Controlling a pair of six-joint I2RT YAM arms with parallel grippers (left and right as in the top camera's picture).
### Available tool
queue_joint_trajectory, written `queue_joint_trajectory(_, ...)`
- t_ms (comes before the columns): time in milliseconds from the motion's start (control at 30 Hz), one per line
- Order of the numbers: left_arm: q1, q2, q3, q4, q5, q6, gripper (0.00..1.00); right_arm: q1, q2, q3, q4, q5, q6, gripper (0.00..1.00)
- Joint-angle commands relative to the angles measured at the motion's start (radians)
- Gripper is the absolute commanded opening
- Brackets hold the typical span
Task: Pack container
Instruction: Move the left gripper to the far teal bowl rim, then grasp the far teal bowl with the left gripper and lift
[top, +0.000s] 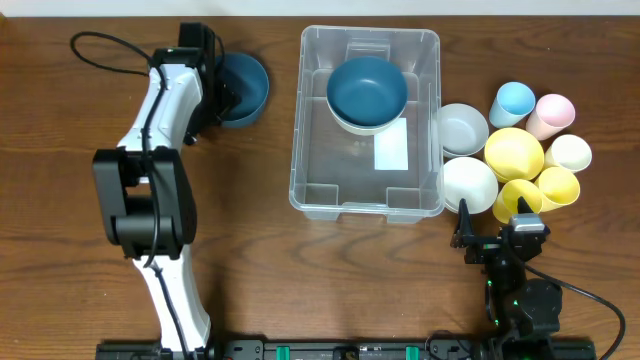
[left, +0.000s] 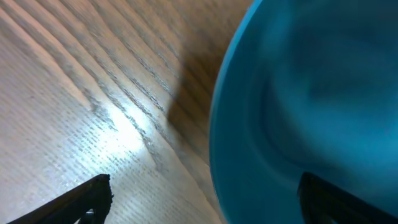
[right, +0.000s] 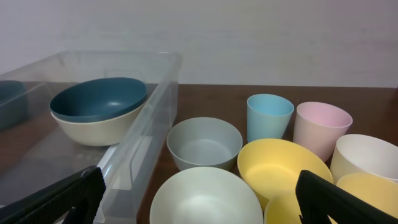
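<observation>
**Overhead.** The container stands on the table at mid-width, close to the far edge. Inside it, at the far end, a dark blue bowl sits nested in a cream bowl. A white label shows on the bottom, nearer the right wall.

The left arm reaches to the far left side, where a second blue bowl stands just left of the container and apart from it. The left gripper is at that bowl's left rim.

Just right of the container are a grey bowl, a white bowl and a yellow bowl. Cups stand beside them: light blue, pink, white and yellow.

The right gripper sits at the near right edge, pointing at this group and holding nothing.

**Left wrist.** The blue bowl fills the right half of the view. One fingertip is over bare wood and the other is over the bowl's inside. I find the jaws apart, straddling the rim. I cannot tell whether either finger touches it.

**Right wrist.** Both fingertips stand wide apart at the lower corners, with nothing between them. The container's right wall is on the left of the view, with the nested bowls behind it. The loose bowls and cups lie ahead.
</observation>
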Motion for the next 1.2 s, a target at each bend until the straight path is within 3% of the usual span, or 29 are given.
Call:
queue_joint_trajectory(0,0.006,0.017,-0.011,0.005,-0.002,-0.007,0.92,-0.011,-0.006,-0.002,-0.004,0.000,-0.012,0.99)
queue_joint_trajectory(367,0.031,0.016,-0.011,-0.020,-0.002,-0.003,0.53,-0.011,-0.006,-0.002,-0.004,0.000,-0.012,0.99)
queue_joint_trajectory(633,0.065,0.016,-0.011,-0.038,-0.002,-0.002,0.31,-0.011,-0.006,-0.002,-0.004,0.000,-0.012,0.99)
queue_joint_trajectory(867,0.079,0.016,-0.011,-0.041,0.034,0.038,0.28,-0.011,-0.006,-0.002,-0.004,0.000,-0.012,0.99)
queue_joint_trajectory(1167,0.103,0.016,-0.011,-0.040,0.078,0.082,0.10,-0.011,-0.006,-0.002,-0.004,0.000,-0.012,0.99)
